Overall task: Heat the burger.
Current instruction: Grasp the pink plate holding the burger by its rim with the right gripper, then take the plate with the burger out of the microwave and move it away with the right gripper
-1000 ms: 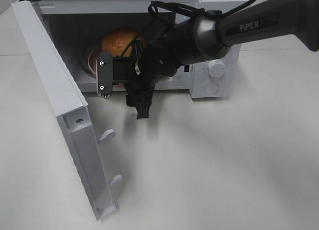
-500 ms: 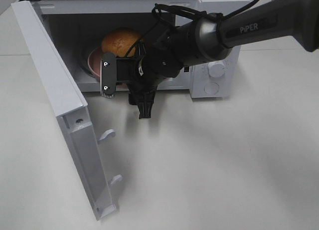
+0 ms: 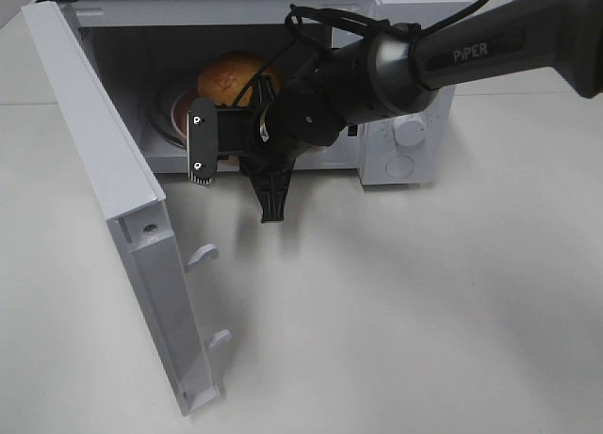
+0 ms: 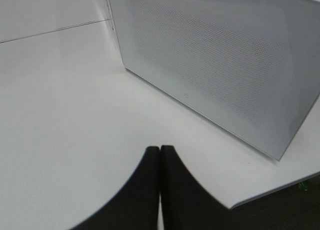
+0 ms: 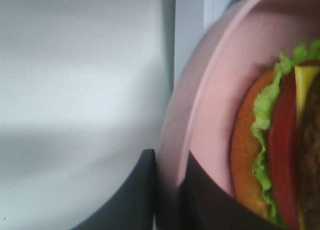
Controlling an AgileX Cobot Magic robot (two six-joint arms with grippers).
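The rim of the pink plate bearing the burger is clamped between the right gripper fingers inside the microwave, while the left gripper fingers are pressed together.

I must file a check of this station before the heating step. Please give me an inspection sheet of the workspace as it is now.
Surface: white table, bare where visible.
Job's things: burger sits on pink plate inside microwave; microwave door wide open.
Clutter: nothing seen.
Grippers: right gripper at the microwave mouth, closed on the plate's rim, one finger on each side. Left gripper shut, holding nothing, near the door's outer face.
Cables: black cable looped over the right arm's wrist, in front of the microwave opening.
Surroundings: plain pale wall or floor behind; nothing else seen.
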